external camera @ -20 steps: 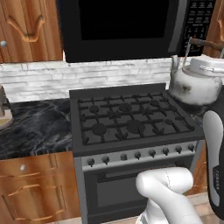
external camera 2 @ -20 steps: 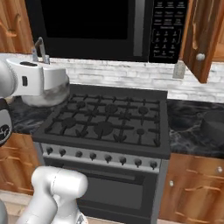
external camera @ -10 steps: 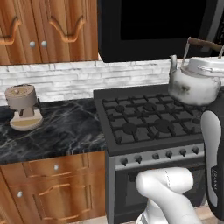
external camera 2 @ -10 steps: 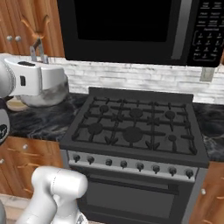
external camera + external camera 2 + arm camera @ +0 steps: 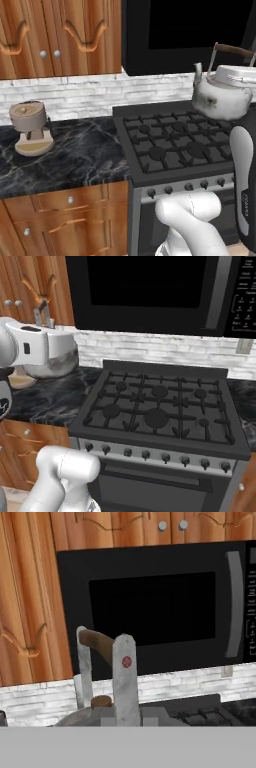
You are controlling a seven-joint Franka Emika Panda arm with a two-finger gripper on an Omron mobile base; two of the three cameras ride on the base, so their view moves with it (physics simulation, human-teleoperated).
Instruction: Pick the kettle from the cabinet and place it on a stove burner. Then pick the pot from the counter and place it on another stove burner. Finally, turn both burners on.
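You're on step one: the kettle is out of the cabinet and carried in the air, gripper clamped tight on its brown-topped handle. In the left base view it hangs over the right rear part of the stove; from the right base view it sits left of the range, above the counter, so exact position over a burner is unclear. Next you need to centre it over one burner, lower until it rests on the grate prongs, then release. Pot and knobs untouched yet.
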